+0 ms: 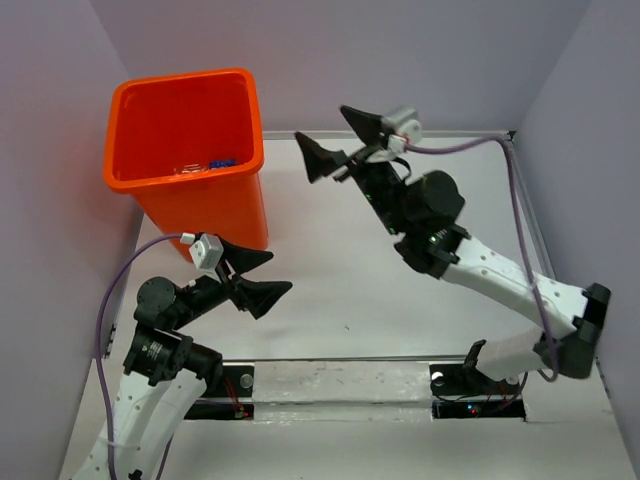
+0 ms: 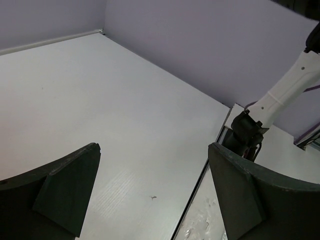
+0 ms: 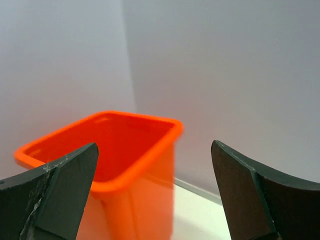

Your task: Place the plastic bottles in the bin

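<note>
The orange bin point(image 1: 215, 205) stands at the table's far left corner. Through its mouth I see plastic bottles point(image 1: 205, 166) lying at the bottom, clear plastic with a bit of blue; I cannot tell how many there are. My right gripper point(image 1: 320, 122) hangs open and empty in the air just right of the bin's mouth. In the right wrist view the bin point(image 3: 135, 205) fills the lower left between the spread fingers of that gripper point(image 3: 154, 145). My left gripper point(image 1: 281, 271) is open and empty near the bin's near side, over bare table point(image 2: 125, 125) in its own view point(image 2: 154, 146).
Purple walls close in the table on the left, back and right. The right arm's black base point(image 2: 247, 132) shows at the table's near edge in the left wrist view. A metal strip point(image 1: 340, 365) runs between the two arm bases.
</note>
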You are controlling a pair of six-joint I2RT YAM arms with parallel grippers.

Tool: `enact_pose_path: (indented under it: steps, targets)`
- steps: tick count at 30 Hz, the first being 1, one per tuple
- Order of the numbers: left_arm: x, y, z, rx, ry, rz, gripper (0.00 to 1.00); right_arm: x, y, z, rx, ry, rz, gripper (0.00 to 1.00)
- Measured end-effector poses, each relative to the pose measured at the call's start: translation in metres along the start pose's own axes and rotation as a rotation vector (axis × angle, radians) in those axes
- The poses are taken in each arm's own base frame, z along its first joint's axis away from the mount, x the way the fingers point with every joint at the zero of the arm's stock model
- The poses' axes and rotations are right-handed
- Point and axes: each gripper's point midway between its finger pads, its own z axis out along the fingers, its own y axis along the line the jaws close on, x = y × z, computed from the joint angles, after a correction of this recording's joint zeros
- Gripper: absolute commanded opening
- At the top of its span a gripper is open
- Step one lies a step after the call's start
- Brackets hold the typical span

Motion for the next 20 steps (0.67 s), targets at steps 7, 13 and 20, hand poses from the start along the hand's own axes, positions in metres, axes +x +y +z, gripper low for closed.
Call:
enact_pose_path:
  steps: [7, 13, 20]
  targets:
    - [0.001, 0.005, 0.001, -0.022, 0.003, -0.009, 0.99, 0.042, -0.100, -0.168, 0.375, 0.093, 0.001, 1.00]
    - [0.004, 0.009, 0.003, -0.037, 0.016, -0.020, 0.99, 0.077, -0.150, -0.280, 0.593, 0.113, 0.101, 1.00]
    - [0.009, 0.020, 0.008, -0.073, 0.034, -0.040, 0.99, 0.108, -0.159, -0.326, 0.653, 0.141, 0.232, 1.00]
